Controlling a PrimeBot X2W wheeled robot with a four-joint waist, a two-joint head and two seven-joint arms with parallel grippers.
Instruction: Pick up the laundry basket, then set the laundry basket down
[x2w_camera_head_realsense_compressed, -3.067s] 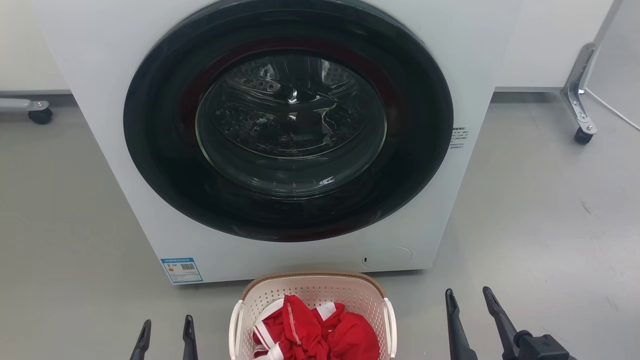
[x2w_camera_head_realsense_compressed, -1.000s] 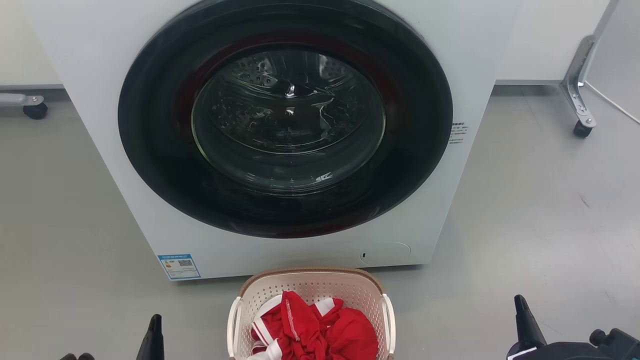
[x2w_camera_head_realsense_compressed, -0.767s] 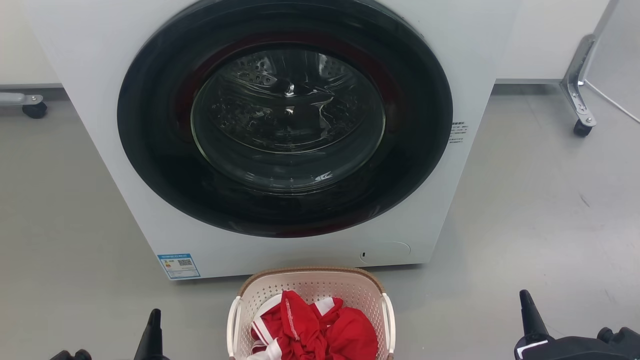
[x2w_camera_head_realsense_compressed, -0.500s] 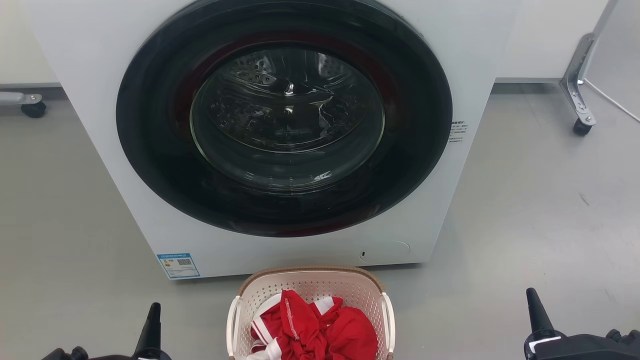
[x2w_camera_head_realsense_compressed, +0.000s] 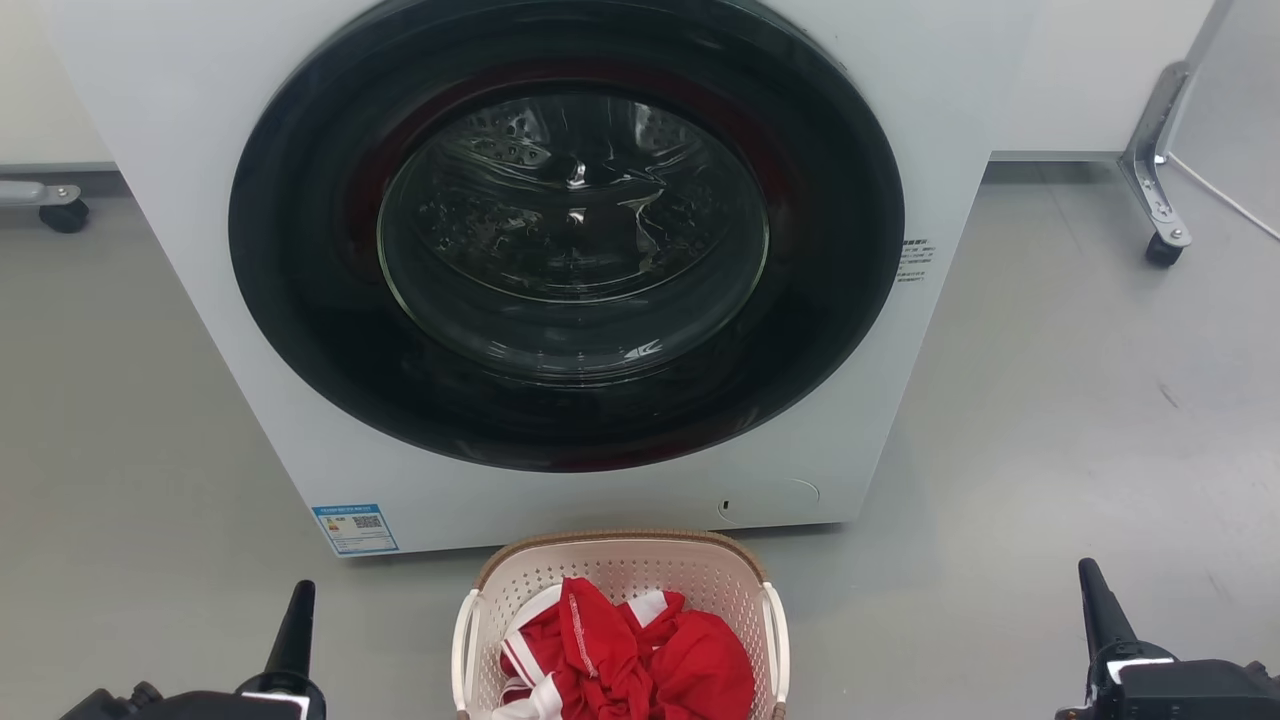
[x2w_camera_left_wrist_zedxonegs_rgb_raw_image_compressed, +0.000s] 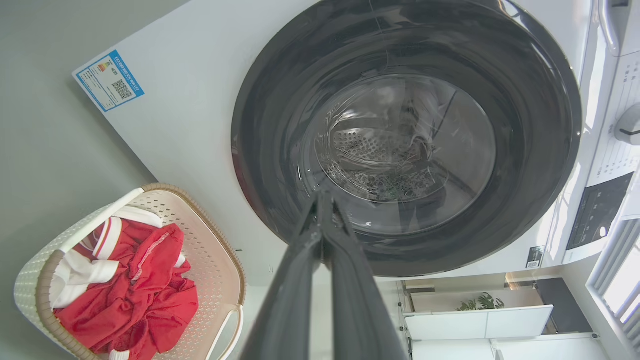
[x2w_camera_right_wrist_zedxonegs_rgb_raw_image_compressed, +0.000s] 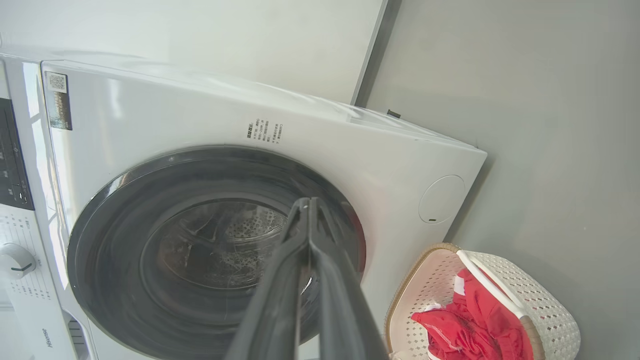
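The laundry basket (x2w_camera_head_realsense_compressed: 620, 542) stands on the floor just in front of the washing machine, at the bottom middle of the head view. It is cream-white and perforated, with a brown rim and white side handles, and red and white clothes (x2w_camera_head_realsense_compressed: 640, 660) lie in it. My left gripper (x2w_camera_head_realsense_compressed: 302, 592) is well to the left of the basket, pointing up and touching nothing. My right gripper (x2w_camera_head_realsense_compressed: 1088, 572) is far off to the basket's right. In the left wrist view the left gripper (x2w_camera_left_wrist_zedxonegs_rgb_raw_image_compressed: 324, 199) has its tips together, shut on nothing. The right gripper (x2w_camera_right_wrist_zedxonegs_rgb_raw_image_compressed: 308, 204) looks the same in the right wrist view. The basket (x2w_camera_left_wrist_zedxonegs_rgb_raw_image_compressed: 210, 235) (x2w_camera_right_wrist_zedxonegs_rgb_raw_image_compressed: 547, 310) sits low in each wrist view.
A white front-loading washing machine (x2w_camera_head_realsense_compressed: 200, 300) with a shut dark round door (x2w_camera_head_realsense_compressed: 570, 230) rises right behind the basket. Caster legs stand at the far left (x2w_camera_head_realsense_compressed: 64, 214) and far right (x2w_camera_head_realsense_compressed: 1163, 248). Grey floor (x2w_camera_head_realsense_compressed: 1050, 420) spreads on both sides of the machine.
Three seconds ago both grippers stood open near the basket's sides. Since then each has shut and moved outward; over the last second the right one went further right. The basket stayed put.
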